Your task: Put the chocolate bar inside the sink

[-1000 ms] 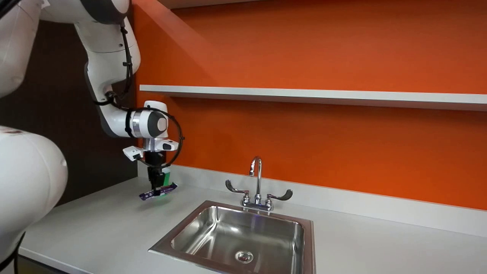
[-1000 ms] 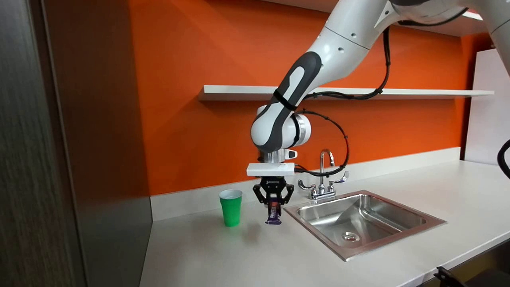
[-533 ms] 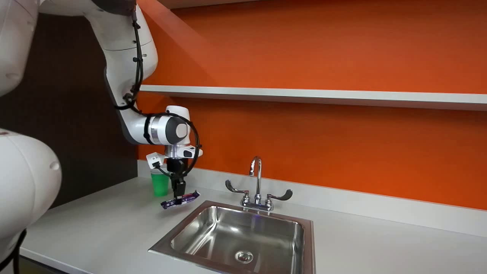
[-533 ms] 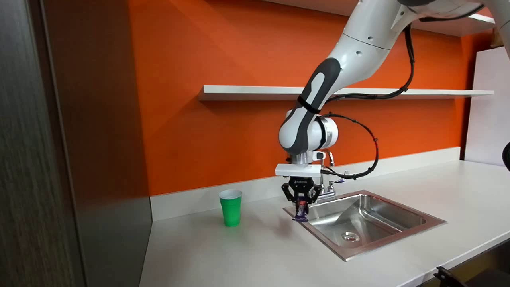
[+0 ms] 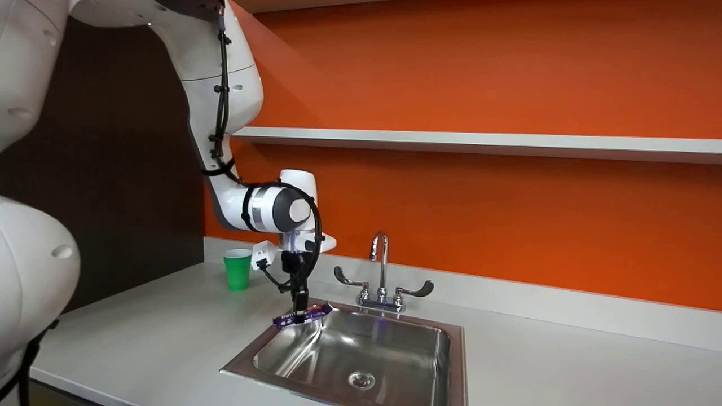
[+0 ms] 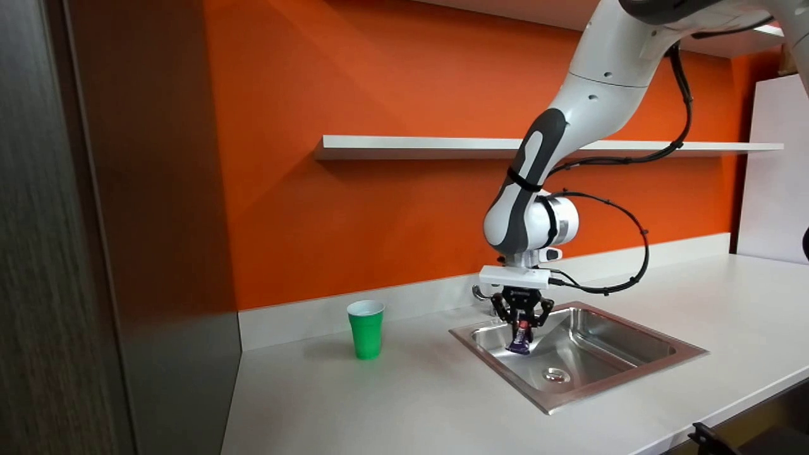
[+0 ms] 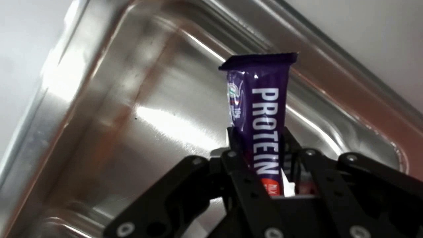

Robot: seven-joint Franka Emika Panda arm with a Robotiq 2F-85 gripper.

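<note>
Toward the left of the frame in an exterior view, a green cup (image 5: pixel 237 270) is standing upright on the surface (image 5: pixel 163 332), well apart from the job. Left of centre, the end effector (image 5: pixel 299 316) is pinching the chocolate bar (image 5: pixel 316 312) around its middle, and the bar is hanging, apparently, above the upper-left part of the sink (image 5: pixel 333 358). There it is showing close to the sink's left edge, so letting go too soon is risking its left end catching and the bar tipping onto the surface. The slick-looking wrapper could be letting it swivel, too. From lower left to upper right, its long axis is slanting gently; in the wrist view it is running nearly top to bottom, its crimped end pointing toward the top.
</note>
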